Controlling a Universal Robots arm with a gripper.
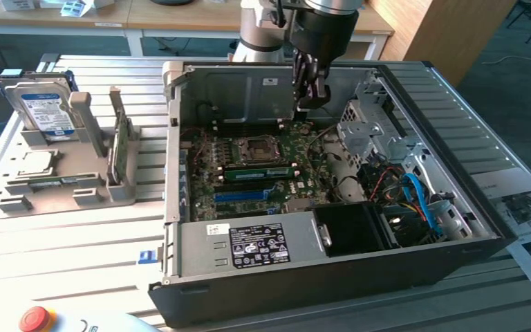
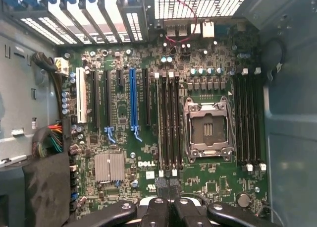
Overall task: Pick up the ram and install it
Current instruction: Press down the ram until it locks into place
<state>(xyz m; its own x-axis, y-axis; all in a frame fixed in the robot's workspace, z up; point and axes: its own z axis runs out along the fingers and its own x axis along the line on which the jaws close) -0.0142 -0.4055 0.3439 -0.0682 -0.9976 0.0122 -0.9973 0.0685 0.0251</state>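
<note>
The arm's upper part is cut off above the open computer case (image 1: 339, 277), and in the wrist view the memory slots (image 2: 169, 123) beside the CPU socket (image 2: 208, 130) appear edge-on, so a stick seated there cannot be told from the slots. The gripper (image 1: 309, 102) (image 2: 170, 199) hangs above the motherboard, its 2 fingers pressed together on nothing visible. The ram (image 1: 261, 172) lies as a green strip in a slot just beside the CPU socket (image 1: 252, 147), apart from the gripper.

table (image 1: 81, 242): slatted metal | on it: open computer case (image 1: 339, 273), grey parts holder (image 1: 63, 190), papers (image 1: 528, 214)
</note>
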